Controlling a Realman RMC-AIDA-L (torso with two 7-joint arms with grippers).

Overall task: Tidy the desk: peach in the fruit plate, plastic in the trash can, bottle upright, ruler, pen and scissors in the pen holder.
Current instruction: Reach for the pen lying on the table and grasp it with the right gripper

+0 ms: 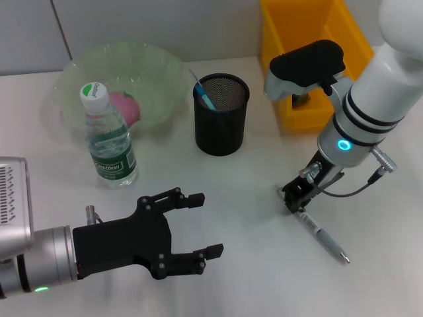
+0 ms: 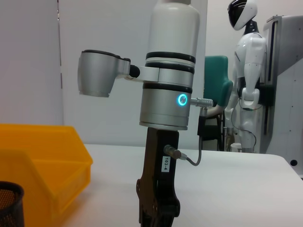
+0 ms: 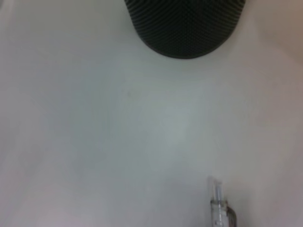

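White desk (image 1: pixel 251 198), your right gripper (image 1: pixel 295 196) down at the pen (image 1: pixel 322 236), jaws' state unclear, left gripper (image 1: pixel 198 228) spread, idle.

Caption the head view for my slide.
Right gripper reaches the pen on the desk; left gripper open nearby.

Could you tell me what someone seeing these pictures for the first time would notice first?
Probably the right gripper, lowered onto one end of the pen lying on the white table. Next, the open left gripper hovering in the foreground, with the upright bottle before the fruit plate and the black pen holder mid-table.
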